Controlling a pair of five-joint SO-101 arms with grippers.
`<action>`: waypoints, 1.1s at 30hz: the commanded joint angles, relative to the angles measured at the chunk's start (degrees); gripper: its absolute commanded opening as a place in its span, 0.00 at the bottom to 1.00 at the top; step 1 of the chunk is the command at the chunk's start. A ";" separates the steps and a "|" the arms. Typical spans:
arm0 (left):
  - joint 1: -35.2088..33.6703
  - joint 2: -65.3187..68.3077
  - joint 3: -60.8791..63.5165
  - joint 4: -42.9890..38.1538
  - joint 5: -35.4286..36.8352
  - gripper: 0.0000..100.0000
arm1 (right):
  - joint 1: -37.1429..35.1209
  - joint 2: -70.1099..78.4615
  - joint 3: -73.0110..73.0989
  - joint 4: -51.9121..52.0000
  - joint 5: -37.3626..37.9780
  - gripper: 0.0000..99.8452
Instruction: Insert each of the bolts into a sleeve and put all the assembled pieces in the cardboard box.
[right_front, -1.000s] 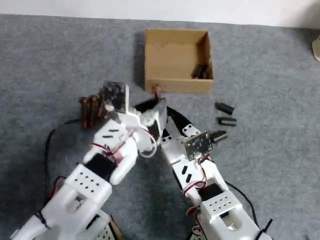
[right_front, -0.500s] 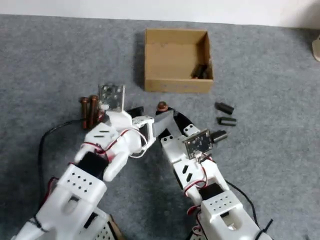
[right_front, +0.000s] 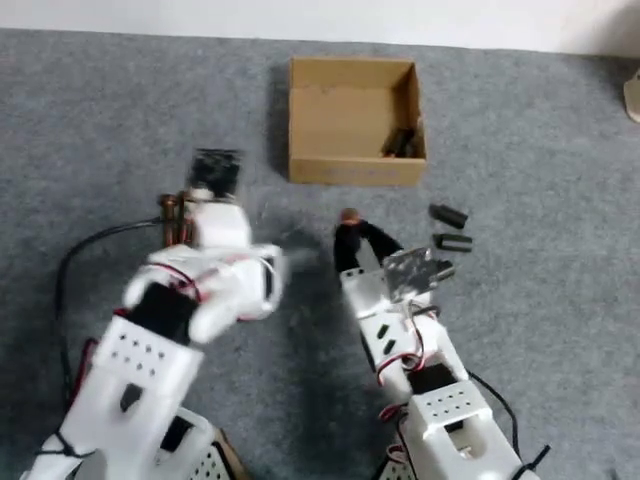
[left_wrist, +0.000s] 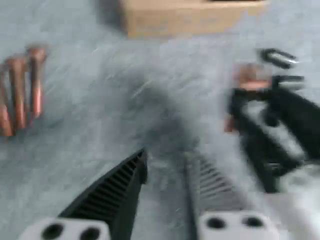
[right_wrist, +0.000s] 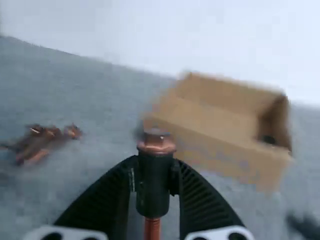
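My right gripper (right_wrist: 154, 172) is shut on a black sleeve (right_wrist: 153, 180) with a copper bolt (right_wrist: 156, 141) standing through it, head up. In the high view this assembled piece (right_front: 348, 218) is held just in front of the cardboard box (right_front: 312, 120). My left gripper (left_wrist: 165, 156) hangs open over bare carpet with nothing in it, to the left of the right gripper (left_wrist: 270, 130). Loose copper bolts (right_front: 175, 215) lie at the left. Two loose black sleeves (right_front: 449, 215) (right_front: 455, 241) lie at the right. Dark assembled pieces (right_front: 403, 143) rest in the box's right corner.
Grey carpet covers the table. The left arm's white body (right_front: 190, 290) stands beside the loose bolts (left_wrist: 20, 90). The box (right_wrist: 225, 130) is open at the top. A black cable (right_front: 85, 255) curves at the far left.
The left arm has drawn back to the left, away from the right gripper and the bolt. The right gripper has shifted slightly right with the bolt and sleeve.
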 joint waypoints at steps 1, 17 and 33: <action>-6.55 -1.01 -2.07 0.53 0.26 0.04 | 2.86 -0.48 -2.77 8.92 -4.31 0.00; -11.65 -0.92 26.42 -35.60 -0.18 0.14 | 8.31 0.22 -25.19 21.32 5.45 0.00; -11.56 -0.40 28.62 -36.13 -7.65 0.14 | 15.16 39.78 -60.00 21.32 7.47 0.00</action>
